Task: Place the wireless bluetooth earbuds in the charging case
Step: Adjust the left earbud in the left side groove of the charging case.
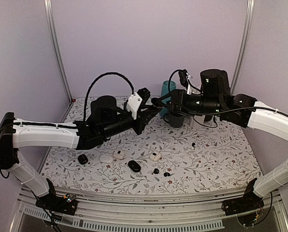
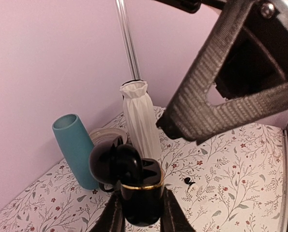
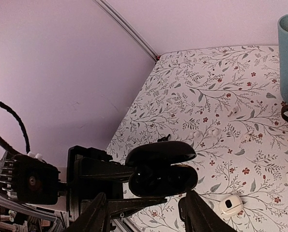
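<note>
your left gripper (image 2: 143, 210) is clenched on the charging case (image 2: 140, 192), lid open, held up above the table (image 1: 221, 159). your right gripper (image 3: 147, 212) faces it, released, jaws apart. two black earbuds (image 1: 156, 171) lie on the table near its front edge.

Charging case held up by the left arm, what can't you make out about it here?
- Charging case wells, right wrist view: glossy black on black, contents unreadable.
- Left wrist view: the open lid and rim hide the wells.
- Top view: the case is lost between left gripper and right gripper.
</note>
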Available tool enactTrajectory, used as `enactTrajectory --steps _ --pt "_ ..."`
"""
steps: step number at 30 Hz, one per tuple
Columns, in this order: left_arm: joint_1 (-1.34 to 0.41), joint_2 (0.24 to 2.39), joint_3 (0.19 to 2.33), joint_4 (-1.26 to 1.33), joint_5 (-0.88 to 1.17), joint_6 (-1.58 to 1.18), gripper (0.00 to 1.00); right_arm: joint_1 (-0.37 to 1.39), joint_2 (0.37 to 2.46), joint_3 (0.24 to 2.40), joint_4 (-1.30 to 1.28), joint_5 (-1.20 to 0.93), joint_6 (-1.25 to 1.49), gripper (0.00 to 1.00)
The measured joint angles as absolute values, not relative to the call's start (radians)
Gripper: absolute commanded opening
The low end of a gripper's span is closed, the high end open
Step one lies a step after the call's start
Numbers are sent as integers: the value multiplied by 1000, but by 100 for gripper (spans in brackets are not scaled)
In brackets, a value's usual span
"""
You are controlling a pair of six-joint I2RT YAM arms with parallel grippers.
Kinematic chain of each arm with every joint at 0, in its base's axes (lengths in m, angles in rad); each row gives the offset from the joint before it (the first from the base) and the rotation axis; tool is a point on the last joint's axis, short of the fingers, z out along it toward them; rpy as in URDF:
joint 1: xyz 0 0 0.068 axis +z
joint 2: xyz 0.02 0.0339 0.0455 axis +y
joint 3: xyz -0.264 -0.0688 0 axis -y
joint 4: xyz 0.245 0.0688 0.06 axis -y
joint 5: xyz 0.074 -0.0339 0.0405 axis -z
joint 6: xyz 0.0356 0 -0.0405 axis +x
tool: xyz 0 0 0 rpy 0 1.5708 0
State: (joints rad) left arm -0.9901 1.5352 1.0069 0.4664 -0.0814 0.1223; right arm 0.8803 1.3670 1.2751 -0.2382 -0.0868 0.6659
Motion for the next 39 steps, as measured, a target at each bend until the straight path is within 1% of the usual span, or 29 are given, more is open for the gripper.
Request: enactTrajectory --steps 7,12,25,31,39 --pt "-962 1518 984 512 -2 83 0 859 1352 1275 -241 -92 645 51" --pt "-925 1484 939 564 118 40 0 843 1352 1285 -270 -99 607 51" --pt "-847 1481 935 626 508 -91 0 841 1365 1400 -307 -164 320 62" --pt "-818 1499 947 653 672 -169 0 845 1374 1404 -334 -182 189 66" --pt "-796 1544 972 689 826 -268 0 859 1374 1399 -336 -190 79 68"
